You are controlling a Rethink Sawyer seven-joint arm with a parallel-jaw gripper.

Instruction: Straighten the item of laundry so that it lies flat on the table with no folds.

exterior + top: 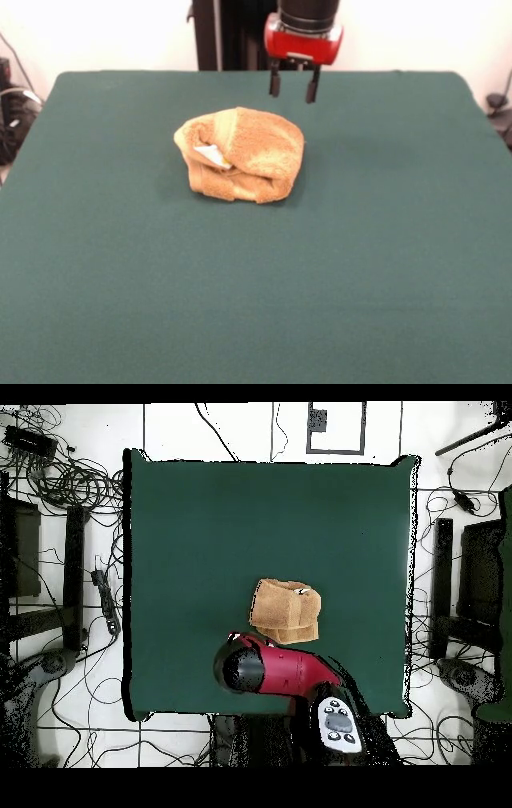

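Note:
The orange-tan terry towel (240,155) lies bunched and folded over itself in a lump on the green table (256,288), a little beyond the middle. Its small white tag (212,154) shows on its left side. In the overhead view the towel (285,611) sits just above the arm. My gripper (293,86) hangs in the air beyond the towel and slightly to its right, apart from it. Its two dark fingers (274,82) stand apart, with nothing between them. In the overhead view the red arm head (265,669) hides the fingers.
Cables and stands (70,484) lie on the floor around the table. The robot pedestal (228,36) stands at the table's far edge. The arm's link with a button pad (338,724) reaches over the table edge nearest the base.

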